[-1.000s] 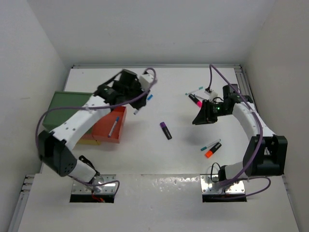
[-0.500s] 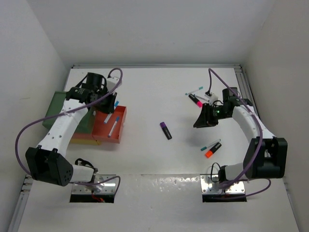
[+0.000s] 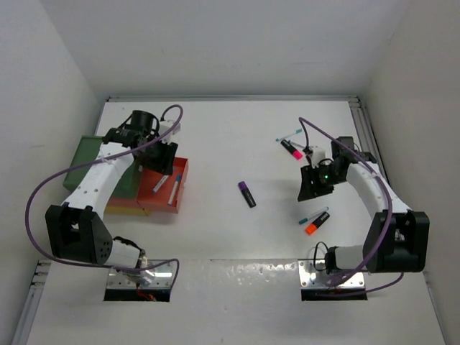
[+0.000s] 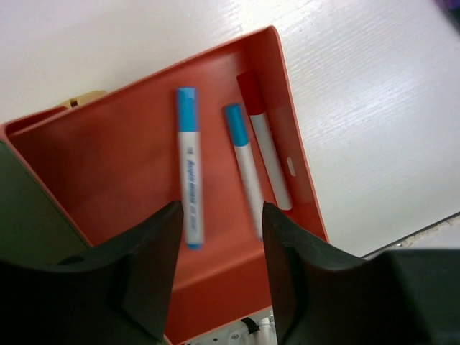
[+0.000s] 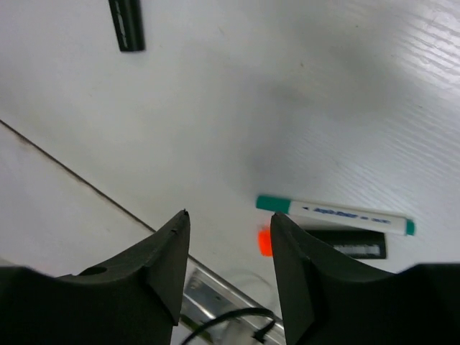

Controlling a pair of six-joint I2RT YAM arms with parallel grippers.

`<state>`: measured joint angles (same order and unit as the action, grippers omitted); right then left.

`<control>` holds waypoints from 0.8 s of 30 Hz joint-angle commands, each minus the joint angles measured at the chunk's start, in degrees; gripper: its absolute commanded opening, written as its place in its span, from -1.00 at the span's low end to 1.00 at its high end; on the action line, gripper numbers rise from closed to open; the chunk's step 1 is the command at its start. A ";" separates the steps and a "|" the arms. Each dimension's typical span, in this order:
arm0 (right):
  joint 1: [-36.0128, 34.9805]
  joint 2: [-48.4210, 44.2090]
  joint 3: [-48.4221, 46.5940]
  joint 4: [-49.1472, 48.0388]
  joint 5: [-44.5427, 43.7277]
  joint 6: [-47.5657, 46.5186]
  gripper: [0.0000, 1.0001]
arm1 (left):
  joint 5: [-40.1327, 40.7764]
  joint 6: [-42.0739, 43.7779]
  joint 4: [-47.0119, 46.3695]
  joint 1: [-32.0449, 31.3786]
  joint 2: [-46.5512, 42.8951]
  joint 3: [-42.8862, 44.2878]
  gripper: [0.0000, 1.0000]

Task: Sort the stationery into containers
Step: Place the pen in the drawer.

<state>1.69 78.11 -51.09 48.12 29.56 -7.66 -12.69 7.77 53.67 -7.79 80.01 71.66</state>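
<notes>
Three pens lay inside the red-orange tray (image 4: 122, 172) in the left wrist view: a blue-capped pen (image 4: 190, 172), a second blue-capped pen (image 4: 243, 169) and a red-capped pen (image 4: 266, 151), roughly parallel. The overhead view made out only two of them, the left arm crossing part of that tray. The left gripper (image 4: 219, 215) hung above the tray, fingers spread and nothing between them. Only the overhead view showed the whole stack at nine o'clock on the table (image 3: 237, 129): a dark green tray (image 3: 93, 162) at the far left and a yellow tray (image 3: 128, 210) peeking from beneath the red-orange one.

The right gripper (image 5: 230, 219) hovered over bare table, jaws apart and empty. Its wrist view caught a teal-capped pen (image 5: 334, 214) at four o'clock with an orange highlighter (image 5: 323, 243) just beside it, and one end of a purple highlighter (image 3: 246, 194) at eleven o'clock. Overhead, that purple highlighter sat mid-table, while a pink highlighter (image 3: 291, 149) and thin pens (image 3: 290, 135) lay at two o'clock, outside either wrist view.
</notes>
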 commanded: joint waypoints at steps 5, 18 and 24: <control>0.94 -3.75 2.31 6.46 -7.32 -20.53 -0.20 | -3.12 2.33 -0.94 0.85 -1.26 5.77 0.12; 2.17 7.21 -0.32 2.51 -11.63 -52.97 -0.42 | -14.38 10.51 1.79 0.76 -1.87 11.92 0.34; 2.35 11.54 -0.24 -0.74 -12.69 -59.30 -0.39 | -17.37 10.78 1.26 0.76 -1.52 13.33 0.41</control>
<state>3.66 88.99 -50.00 49.34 16.97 -60.10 -26.41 17.21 55.02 -7.73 80.03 83.11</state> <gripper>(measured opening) 0.302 0.703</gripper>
